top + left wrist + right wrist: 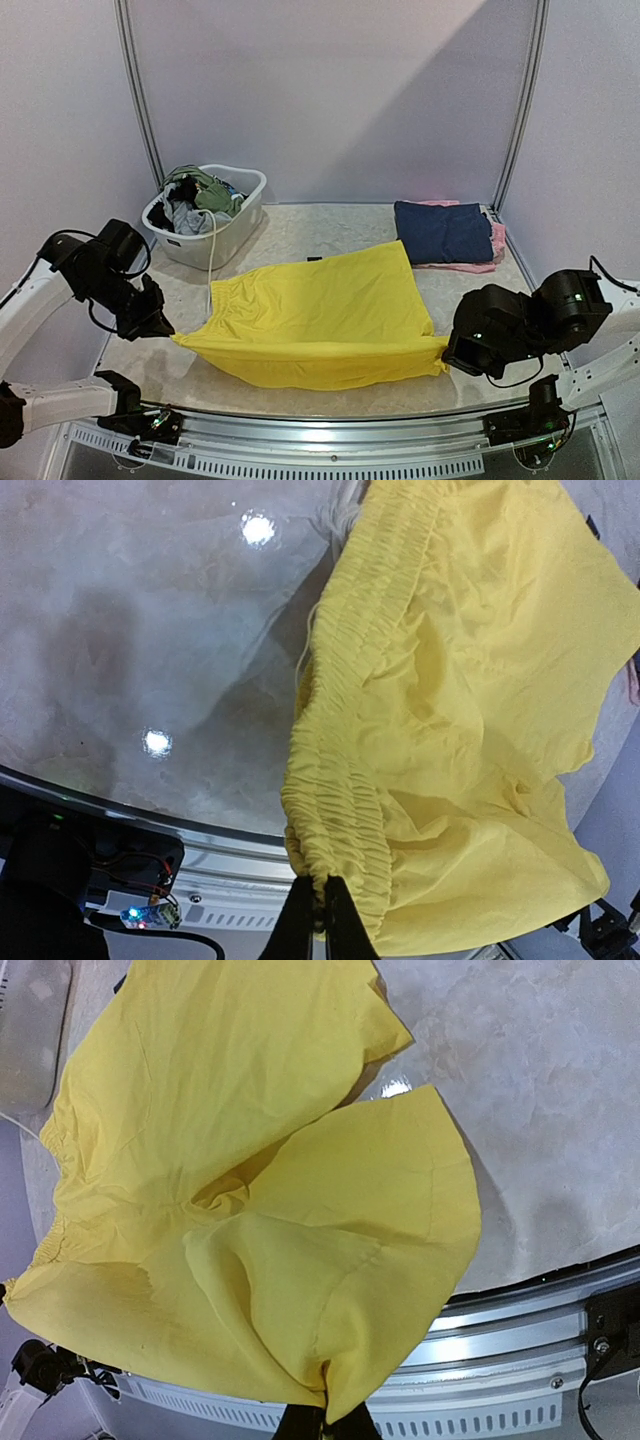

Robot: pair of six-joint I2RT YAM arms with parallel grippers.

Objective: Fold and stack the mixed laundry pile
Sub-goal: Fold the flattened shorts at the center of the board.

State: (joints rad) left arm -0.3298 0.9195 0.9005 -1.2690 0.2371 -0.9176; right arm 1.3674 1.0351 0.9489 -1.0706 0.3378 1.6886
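Left pincer (168, 334) and right pincer (447, 348) each tight on the yellow garment (320, 315); white tub (200, 246) and folded stack (445, 230) beyond.

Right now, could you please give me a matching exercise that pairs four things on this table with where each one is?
Things:
1. yellow shorts
2. white laundry tub
3. navy folded garment
4. pink garment

Places:
A. under the navy piece
B. far left, holding unfolded clothes
C. stretched between left gripper and right gripper
D. top of the far-right stack

Pairs: 1-C, 2-B, 3-D, 4-A
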